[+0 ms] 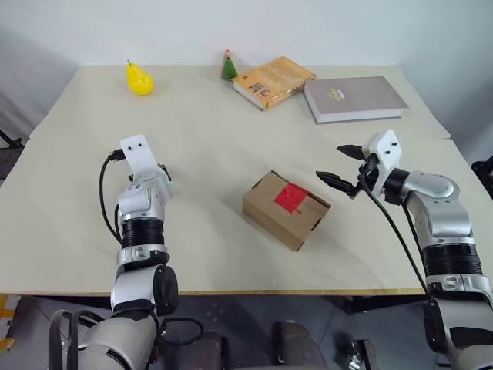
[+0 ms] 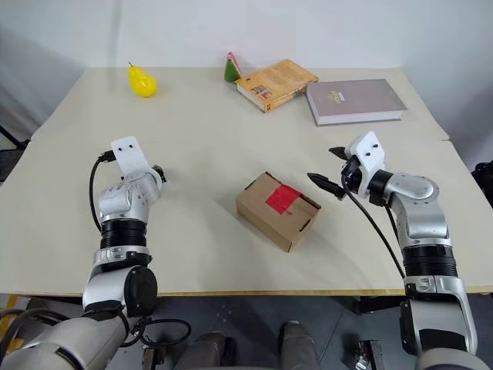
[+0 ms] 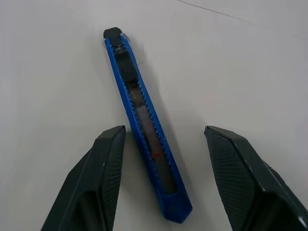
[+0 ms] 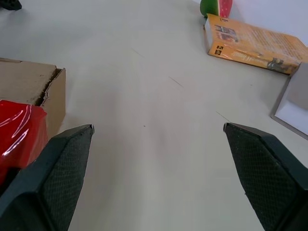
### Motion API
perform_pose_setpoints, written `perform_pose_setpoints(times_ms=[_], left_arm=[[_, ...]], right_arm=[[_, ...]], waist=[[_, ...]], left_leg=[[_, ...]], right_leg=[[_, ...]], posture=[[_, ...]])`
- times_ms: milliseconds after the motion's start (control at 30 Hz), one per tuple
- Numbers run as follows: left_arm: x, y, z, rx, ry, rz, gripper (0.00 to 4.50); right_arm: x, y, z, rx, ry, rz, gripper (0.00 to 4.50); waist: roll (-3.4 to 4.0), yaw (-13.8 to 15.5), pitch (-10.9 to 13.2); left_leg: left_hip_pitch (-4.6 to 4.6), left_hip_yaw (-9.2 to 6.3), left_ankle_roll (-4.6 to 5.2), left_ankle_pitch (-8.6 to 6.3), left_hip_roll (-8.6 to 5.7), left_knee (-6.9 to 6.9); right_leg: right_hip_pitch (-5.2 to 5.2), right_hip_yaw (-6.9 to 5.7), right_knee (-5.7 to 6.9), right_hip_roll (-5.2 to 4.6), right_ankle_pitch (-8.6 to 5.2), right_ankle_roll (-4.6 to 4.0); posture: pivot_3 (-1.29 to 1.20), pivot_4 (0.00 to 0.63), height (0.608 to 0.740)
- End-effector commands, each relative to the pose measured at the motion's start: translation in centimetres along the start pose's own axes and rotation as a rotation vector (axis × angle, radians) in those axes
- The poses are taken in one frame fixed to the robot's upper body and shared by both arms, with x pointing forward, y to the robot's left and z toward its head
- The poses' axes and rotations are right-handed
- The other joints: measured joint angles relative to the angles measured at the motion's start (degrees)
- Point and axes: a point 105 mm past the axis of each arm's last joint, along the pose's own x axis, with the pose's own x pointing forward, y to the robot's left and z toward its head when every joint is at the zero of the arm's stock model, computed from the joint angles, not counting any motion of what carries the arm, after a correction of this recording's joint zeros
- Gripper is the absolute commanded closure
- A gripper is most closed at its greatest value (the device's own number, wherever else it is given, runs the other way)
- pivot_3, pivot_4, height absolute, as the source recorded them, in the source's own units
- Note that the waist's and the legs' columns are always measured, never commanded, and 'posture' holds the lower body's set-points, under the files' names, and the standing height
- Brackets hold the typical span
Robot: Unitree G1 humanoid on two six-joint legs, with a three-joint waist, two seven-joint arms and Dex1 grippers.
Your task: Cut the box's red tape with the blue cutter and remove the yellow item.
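Left wrist view: left gripper (image 3: 163, 144) spread open, one finger on each side of the blue cutter (image 3: 143, 120), which lies flat on the table (image 3: 250, 72), untouched.
Right gripper (image 1: 340, 165): wide open, empty, just right of the box.
Box (image 1: 286, 209): mid-table, closed, red tape (image 1: 291, 197) across its top.
Far edge: pear (image 1: 139, 79), two books (image 1: 274, 80).

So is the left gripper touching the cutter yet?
Apart. Left wrist view: cutter lies on the table between the left gripper's open fingers, gaps either side.
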Motion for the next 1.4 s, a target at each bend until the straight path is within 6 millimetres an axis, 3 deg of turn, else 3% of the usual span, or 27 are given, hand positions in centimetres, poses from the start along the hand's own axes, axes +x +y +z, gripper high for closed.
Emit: perform_pose_setpoints(times_ms=[33,300,400,600,633,967,1400], left_arm=[[0.3,2.0,-3.4,0.009,0.126,0.066,1.74],[-0.1,3.1,-4.8,-0.010,0.168,0.097,1.74],[0.0,3.0,-4.8,-0.034,0.168,0.092,2.31],[0.5,3.1,-5.0,-0.061,0.182,0.088,4.04],[0.5,3.2,-4.9,-0.054,0.176,0.089,4.11],[-0.1,4.7,-2.4,-0.019,0.103,0.040,4.11],[-5.3,5.9,3.5,0.328,-0.225,-0.514,4.11]], right_arm=[[-0.7,-0.9,1.5,-0.035,-0.035,-0.032,0.00],[-0.7,-1.4,1.4,-0.038,-0.024,-0.046,0.00],[-0.5,-1.5,1.5,-0.039,-0.025,-0.049,0.00],[-0.4,-1.5,1.7,-0.044,-0.025,-0.051,0.00],[-0.4,-1.6,1.7,-0.046,-0.025,-0.052,0.00],[-1.0,-1.4,1.9,-0.058,-0.017,-0.049,0.00],[0.0,1.2,5.1,-0.067,-0.066,0.054,0.00]], waist=[[0.00,-0.02,0.00],[0.13,0.00,-0.08],[0.18,0.00,-0.11],[0.25,0.22,-0.14],[0.27,0.23,-0.15],[0.31,-0.04,-0.14],[0.42,0.26,0.10]], left_leg=[[0.00,0.00,0.00,0.00,0.00,0.00],[0.02,0.02,0.00,0.00,0.00,-0.01],[0.04,0.05,0.00,0.00,-0.01,-0.02],[0.38,0.07,-0.01,0.00,-0.02,-0.11],[0.42,0.08,-0.01,0.00,-0.03,-0.13],[0.56,0.15,-0.05,0.02,0.03,-0.19],[0.19,-0.04,-0.15,0.03,0.21,-0.65]], right_leg=[[0.00,0.00,0.00,0.00,0.00,0.00],[0.00,0.02,-0.02,0.00,0.00,0.00],[0.01,0.06,-0.02,0.00,0.00,0.00],[0.28,0.09,-0.01,-0.01,0.00,0.00],[0.32,0.09,-0.02,-0.01,0.00,0.00],[0.36,0.17,0.03,-0.02,0.01,-0.03],[0.08,-0.10,-0.46,-0.06,0.04,-0.11]], posture=[[0.00,0.150,0.740],[0.00,0.150,0.740],[0.00,0.150,0.740],[0.00,0.150,0.740],[0.00,0.150,0.740],[0.00,0.150,0.740],[0.00,0.150,0.740]])
